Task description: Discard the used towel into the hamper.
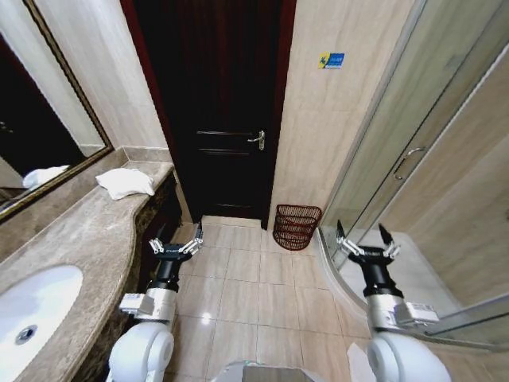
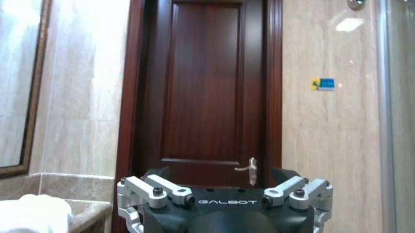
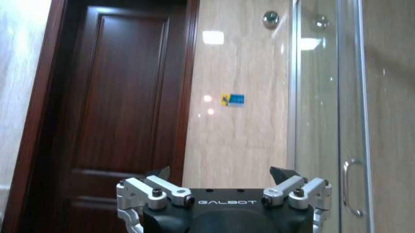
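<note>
Presently a white towel [image 1: 125, 183] is seen crumpled on the marble counter [image 1: 75, 239] at far left, below the mirror [image 1: 40, 119]. The hamper [image 1: 297, 227] is set on the floor by the far wall, right of the dark door [image 1: 219, 111], near the shower glass [image 1: 413, 151]. Left gripper [image 1: 176, 240] and right gripper [image 1: 367, 242] are held up over the floor tiles, jaws apart, nothing btwn them.

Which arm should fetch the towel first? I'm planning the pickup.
Probably the left. The left gripper hangs open beside the counter where the white towel lies. The right gripper, also open, sits across the floor by the shower glass, nearer the hamper.
</note>
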